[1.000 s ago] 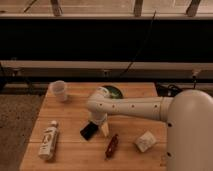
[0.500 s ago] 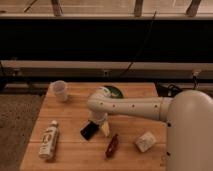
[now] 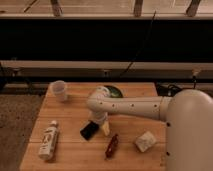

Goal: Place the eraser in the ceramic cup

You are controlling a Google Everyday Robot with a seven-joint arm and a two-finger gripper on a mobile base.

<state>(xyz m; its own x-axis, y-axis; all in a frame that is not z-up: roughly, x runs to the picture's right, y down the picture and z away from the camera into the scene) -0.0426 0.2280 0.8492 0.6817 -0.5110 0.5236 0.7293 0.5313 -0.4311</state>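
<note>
Wooden slatted table (image 3: 70,112) seen from the robot's near side, with a dark window wall beyond its far edge. We mark two containers. At the far left corner stands the ceramic cup (image 3: 59,90), white, upright and mouth up; we see only its pale inner wall, and the eraser is not in it. At the far centre sits the green bowl (image 3: 116,91), largely covered by the arm (image 3: 135,106), so we cannot tell what it holds.

The arm reaches leftward from the robot's white body (image 3: 191,131) at the right, bends at a rounded joint in front of the bowl, and turns down toward the near side. The gripper (image 3: 100,127) hangs low over the middle of the table, pointing down. The eraser (image 3: 88,131), a black block, lies tilted at the gripper's left side, touching or just beside it, well apart from the cup. Whether the gripper has hold of it we cannot tell.

Also on the table: a white labelled bottle (image 3: 48,140) lying on its side at the near left, a slim red-brown object (image 3: 111,145) near the centre, and a whitish angular block (image 3: 145,141) at the near right.
</note>
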